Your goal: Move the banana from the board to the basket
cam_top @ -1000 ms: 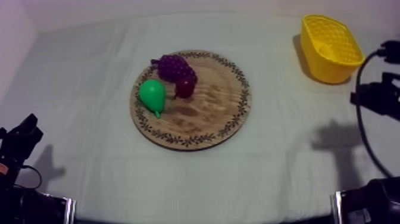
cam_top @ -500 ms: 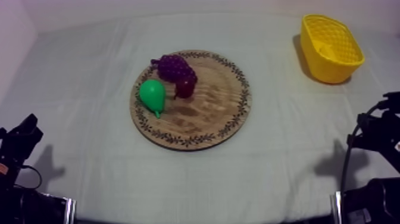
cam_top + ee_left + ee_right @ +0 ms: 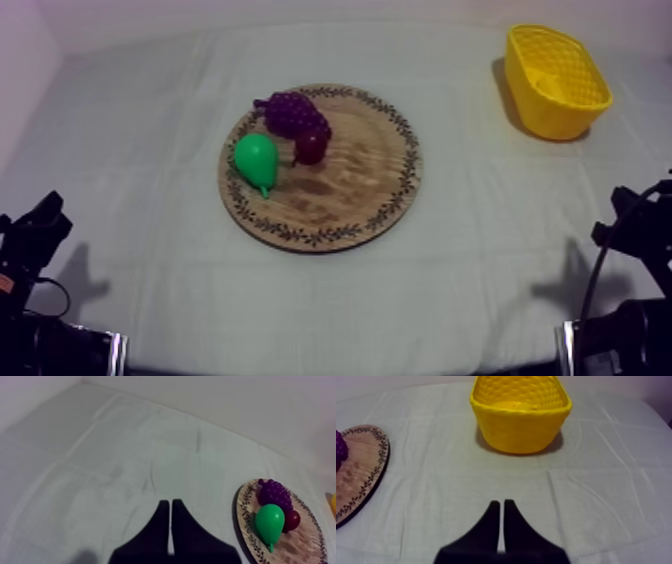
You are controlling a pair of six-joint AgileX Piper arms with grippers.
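The yellow basket (image 3: 556,80) stands at the far right of the table; a pale yellow curved shape (image 3: 546,82) lies inside it, likely the banana. On the round wooden board (image 3: 370,175) at the middle lie a bunch of grapes (image 3: 293,112), a green pear (image 3: 257,160) and a small red fruit (image 3: 311,147). My right gripper (image 3: 501,503) is shut on nothing, low over the cloth a short way in front of the basket (image 3: 520,418). My left gripper (image 3: 168,502) is shut too, over bare cloth left of the board (image 3: 280,546).
My left arm (image 3: 35,240) sits low at the left edge, my right arm (image 3: 638,228) low at the right edge. Open cloth surrounds the board, and the board's right half is bare.
My right arm has drawn back from beside the basket, down toward the lower right edge. The left arm and the fruit on the board have stayed put.
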